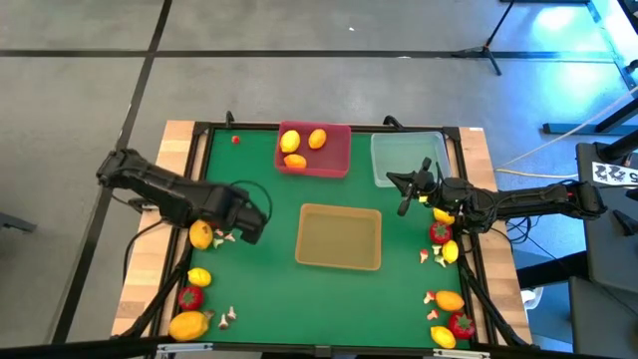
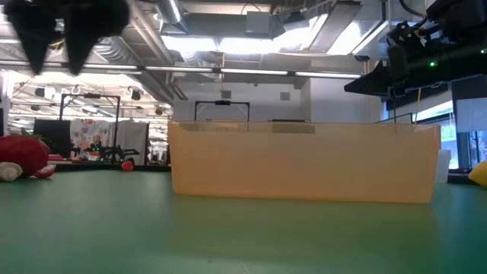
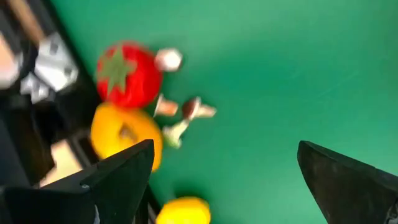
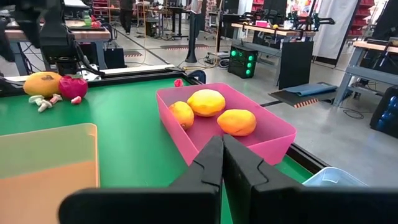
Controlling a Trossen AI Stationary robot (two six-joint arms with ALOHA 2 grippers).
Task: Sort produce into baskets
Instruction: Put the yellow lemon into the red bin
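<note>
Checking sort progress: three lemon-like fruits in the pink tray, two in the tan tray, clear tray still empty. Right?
Not quite. The tan tray holds nothing; the high view shows its floor bare. The rest stands: three lemon-like fruits lie in the pink tray, and the clear tray is empty.

Three trays sit on the green counter (image 1: pixel 269 299): a pink tray (image 1: pixel 336 161), a clear tray (image 1: pixel 399 160) and a tan tray (image 1: pixel 339 239). The pink tray holds three lemons (image 1: pixel 317 139). Loose on the left side are three more lemons (image 1: pixel 201 235), two tomatoes (image 1: pixel 190 296) and a few mushrooms (image 1: pixel 228 316). On the right side I count roughly four yellow or orange fruits (image 1: pixel 450 300), two tomatoes (image 1: pixel 440 232) and several mushroom bits (image 1: pixel 433 256). One small red piece (image 1: pixel 235 140) lies alone near the far edge.
</note>
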